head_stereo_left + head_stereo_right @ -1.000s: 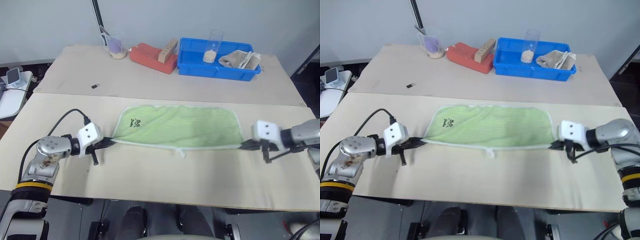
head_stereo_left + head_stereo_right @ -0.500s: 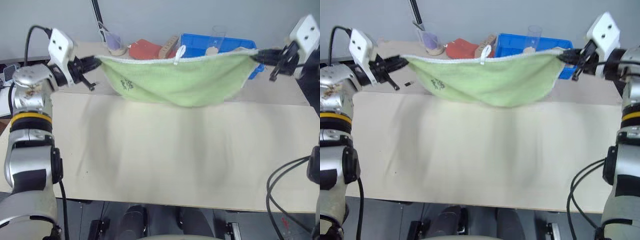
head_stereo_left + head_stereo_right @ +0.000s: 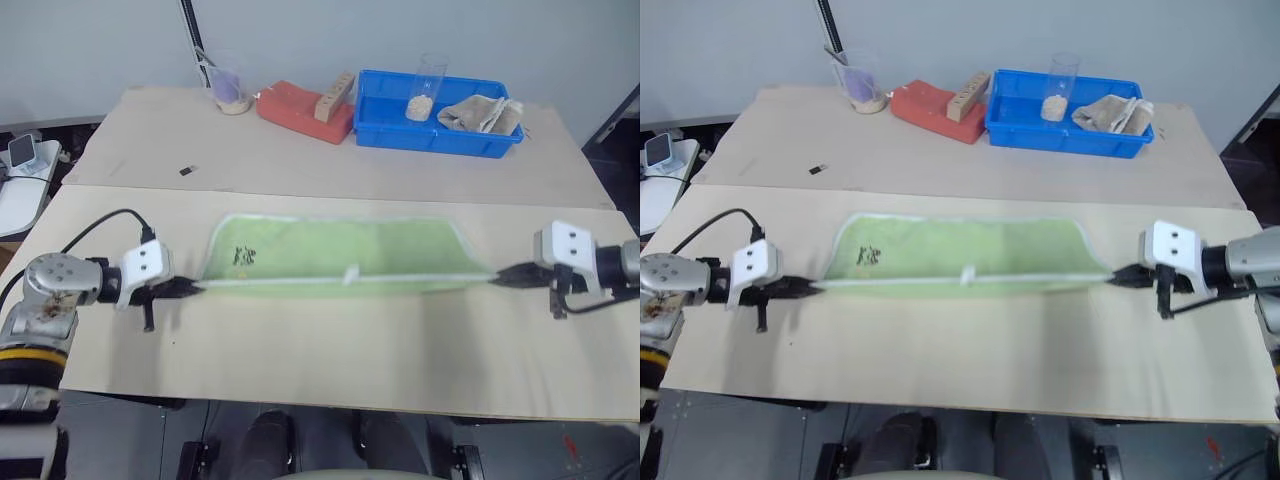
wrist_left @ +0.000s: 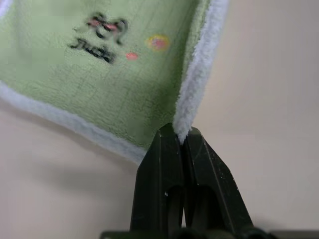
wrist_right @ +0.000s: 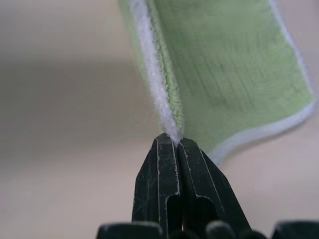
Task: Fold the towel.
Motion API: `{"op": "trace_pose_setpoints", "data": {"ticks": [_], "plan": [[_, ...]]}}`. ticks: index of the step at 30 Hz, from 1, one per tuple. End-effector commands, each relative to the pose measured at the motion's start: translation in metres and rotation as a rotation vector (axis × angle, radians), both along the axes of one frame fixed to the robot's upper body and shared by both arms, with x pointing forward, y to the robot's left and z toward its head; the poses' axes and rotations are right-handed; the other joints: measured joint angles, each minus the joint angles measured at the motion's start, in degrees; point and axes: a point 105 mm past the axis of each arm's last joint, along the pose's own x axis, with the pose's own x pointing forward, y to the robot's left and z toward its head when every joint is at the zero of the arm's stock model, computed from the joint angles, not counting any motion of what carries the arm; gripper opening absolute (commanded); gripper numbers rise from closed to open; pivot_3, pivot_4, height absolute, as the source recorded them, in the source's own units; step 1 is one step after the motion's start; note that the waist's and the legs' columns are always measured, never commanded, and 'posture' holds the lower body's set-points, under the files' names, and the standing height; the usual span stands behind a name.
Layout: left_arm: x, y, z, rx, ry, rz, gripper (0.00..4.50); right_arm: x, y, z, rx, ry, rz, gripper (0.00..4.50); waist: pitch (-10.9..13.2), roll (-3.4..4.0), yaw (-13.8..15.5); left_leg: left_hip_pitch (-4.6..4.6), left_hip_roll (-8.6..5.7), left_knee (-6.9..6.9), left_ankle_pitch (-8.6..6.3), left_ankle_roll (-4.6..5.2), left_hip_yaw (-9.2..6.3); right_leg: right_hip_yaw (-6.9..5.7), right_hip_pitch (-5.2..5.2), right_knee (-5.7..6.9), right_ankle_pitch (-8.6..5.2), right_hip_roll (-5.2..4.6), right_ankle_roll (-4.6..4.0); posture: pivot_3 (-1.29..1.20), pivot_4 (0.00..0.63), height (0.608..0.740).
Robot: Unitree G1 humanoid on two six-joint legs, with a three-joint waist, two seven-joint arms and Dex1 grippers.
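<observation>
Towel point(image 3: 335, 257) lies stretched flat on near table point(image 3: 330, 350), apparently doubled over. L gripper point(image 3: 190, 290) clamped tight on its left corner, R gripper point(image 3: 497, 280) likewise on right corner. Logo point(image 3: 244, 258) faces up.

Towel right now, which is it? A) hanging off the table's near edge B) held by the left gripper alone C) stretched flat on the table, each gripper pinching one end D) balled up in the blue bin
C: the towel lies spread on the table, with the left gripper shut on one corner and the right gripper shut on the opposite one.
</observation>
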Motion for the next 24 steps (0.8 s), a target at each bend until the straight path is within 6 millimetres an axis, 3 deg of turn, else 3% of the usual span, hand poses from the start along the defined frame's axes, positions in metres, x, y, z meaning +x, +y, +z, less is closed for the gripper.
{"op": "trace_pose_setpoints", "data": {"ticks": [1, 3, 8, 12, 16, 24], "plan": [[-0.013, 0.004, 0.005, 0.016, 0.053, 0.0, 0.0, -0.017, -0.005, 0.006, -0.015, 0.086, -0.024, 0.02, -0.02, 0.03, 0.18, 0.05, 0.02, 0.0, 0.0, 0.0, 0.01, 0.0, 0.0, 0.06, -0.03, 0.04, -0.04, 0.0, 0.15, 0.714], [-0.012, 0.005, 0.005, 0.01, 0.056, 0.014, 0.0, -0.023, -0.001, 0.003, 0.007, 0.142, -0.039, 0.02, -0.02, 0.03, 0.2, 0.18, 0.04, 0.0, 0.0, 0.0, 0.04, 0.0, 0.05, 0.14, -0.1, 0.08, -0.11, 0.0, 0.15, 0.714], [0.002, 0.006, 0.011, -0.053, 0.044, 0.092, 0.0, -0.01, 0.007, 0.007, 0.083, 0.159, -0.139, 0.02, -0.02, 0.03, -0.16, 0.19, 0.04, 0.05, 0.0, 0.0, 0.09, 0.0, 0.02, 0.17, -0.12, 0.23, -0.15, 0.0, 0.15, 0.714], [0.022, 0.01, 0.023, -0.112, 0.007, 0.17, 0.0, 0.01, 0.008, 0.014, 0.163, 0.159, -0.234, 0.02, -0.02, 0.03, -0.21, 0.15, 0.02, 0.03, 0.0, 0.01, 0.1, 0.0, -0.04, 0.16, -0.09, 0.26, -0.2, 0.0, 0.15, 0.714], [0.047, 0.015, 0.036, -0.15, -0.028, 0.247, 0.0, 0.049, 0.01, 0.027, 0.272, 0.133, -0.36, 0.02, -0.02, 0.02, -0.21, 0.08, -0.01, 0.05, 0.0, 0.0, 0.13, 0.0, -0.07, 0.12, -0.04, 0.26, -0.27, 0.0, 0.15, 0.714], [0.08, 0.008, 0.042, -0.169, -0.08, 0.302, 0.0, 0.079, 0.001, 0.027, 0.264, 0.121, -0.456, 0.02, -0.02, 0.03, -0.04, -0.13, -0.08, 0.11, 0.0, 0.0, 0.1, -0.07, -0.1, 0.07, -0.01, 0.19, -0.25, 0.0, 0.15, 0.714]]}}
